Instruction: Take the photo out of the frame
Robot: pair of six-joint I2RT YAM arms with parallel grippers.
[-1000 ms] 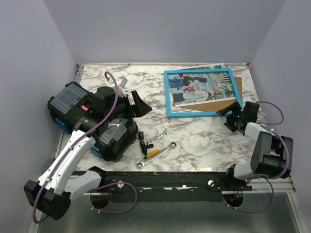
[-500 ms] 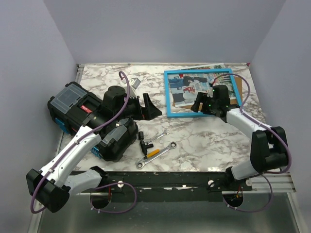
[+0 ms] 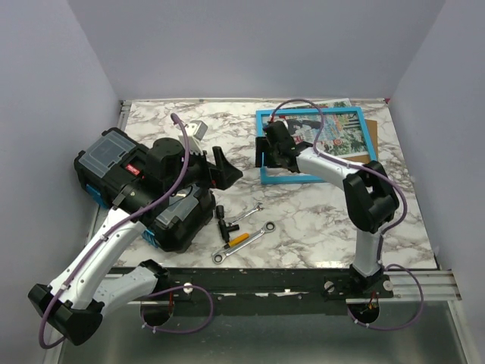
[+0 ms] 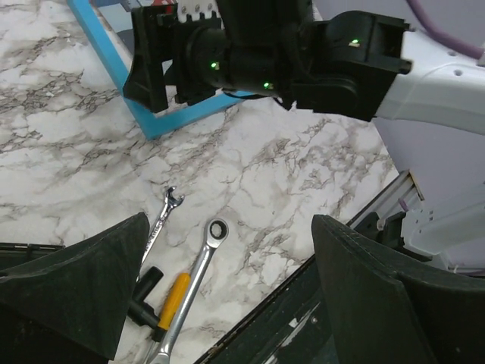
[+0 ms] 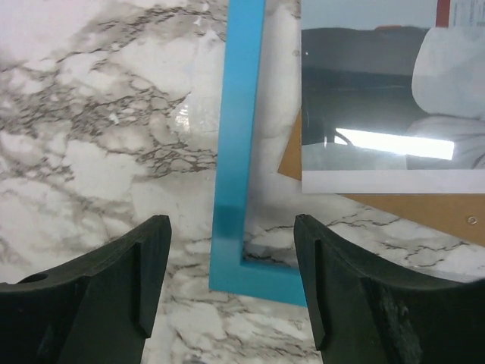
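The frame (image 3: 326, 111) lies flat at the back right of the table, its turquoise border up. The photo (image 3: 337, 136) lies askew inside it over a brown backing board (image 3: 370, 140). My right gripper (image 3: 267, 152) is open and empty above the frame's left bar. In the right wrist view its jaws (image 5: 229, 250) straddle the frame's near-left corner (image 5: 236, 152), with the photo (image 5: 379, 114) and the board (image 5: 409, 208) to the right. My left gripper (image 3: 227, 165) is open and empty over the table's middle, left of the frame; the left wrist view (image 4: 227, 296) shows the frame corner (image 4: 114, 72).
Two black tool cases (image 3: 114, 163) (image 3: 182, 216) stand at the left under my left arm. A ratchet wrench (image 3: 242, 239), a small spanner (image 3: 246, 214) and a black socket tool (image 3: 221, 220) lie near the front middle. Purple walls close in the table.
My right arm swung from the frame's right side across it to its left edge. My left gripper shifted slightly and stays open.
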